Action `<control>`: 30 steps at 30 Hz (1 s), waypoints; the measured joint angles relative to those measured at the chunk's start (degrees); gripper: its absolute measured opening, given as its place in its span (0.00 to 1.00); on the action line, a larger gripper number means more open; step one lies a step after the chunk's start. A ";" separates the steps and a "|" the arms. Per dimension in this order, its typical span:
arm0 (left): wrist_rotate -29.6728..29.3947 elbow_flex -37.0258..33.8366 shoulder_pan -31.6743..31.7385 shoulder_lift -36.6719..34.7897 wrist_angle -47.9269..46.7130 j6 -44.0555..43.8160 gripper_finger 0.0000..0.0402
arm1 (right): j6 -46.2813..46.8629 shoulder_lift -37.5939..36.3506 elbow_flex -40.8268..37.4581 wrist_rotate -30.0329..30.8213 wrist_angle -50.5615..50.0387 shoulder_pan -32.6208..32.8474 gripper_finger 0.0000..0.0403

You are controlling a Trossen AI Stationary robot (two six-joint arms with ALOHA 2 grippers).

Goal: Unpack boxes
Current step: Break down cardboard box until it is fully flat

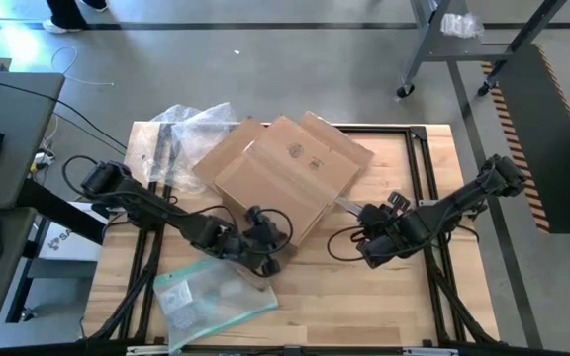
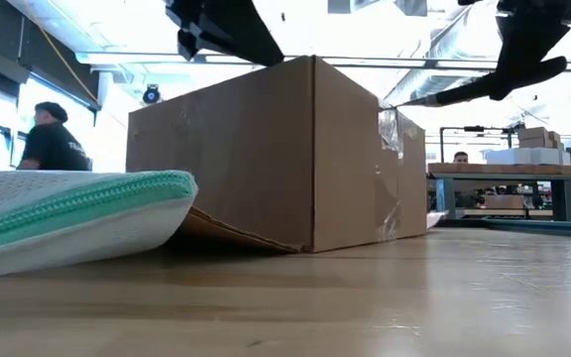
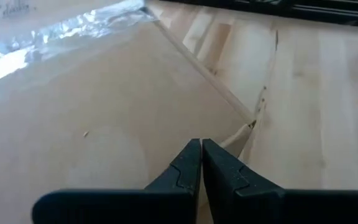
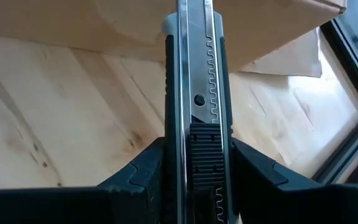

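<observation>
Sitting mid-worktop toward the far edge: one box (image 1: 290, 173), seam still taped, but unpacking well along. Lying behind at the far left corner: one bubble wrap (image 1: 191, 124). Resting near the front edge: one pouch (image 1: 211, 297). Clamping one knife (image 4: 197, 93) in right gripper (image 1: 364, 232) jaws, blade toward box. Pressing together left gripper (image 3: 201, 165) jaws over box.

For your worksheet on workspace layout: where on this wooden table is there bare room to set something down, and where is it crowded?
Bare wood lies along the near edge right of the clear teal-edged plastic pouch, below the right claw. The middle is crowded by the brown cardboard box, with crumpled clear bubble wrap at the far left corner.
</observation>
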 joint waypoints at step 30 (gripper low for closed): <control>-3.68 -0.07 0.83 4.97 4.54 4.43 0.00 | -22.85 0.40 0.06 -9.53 18.87 -0.09 0.31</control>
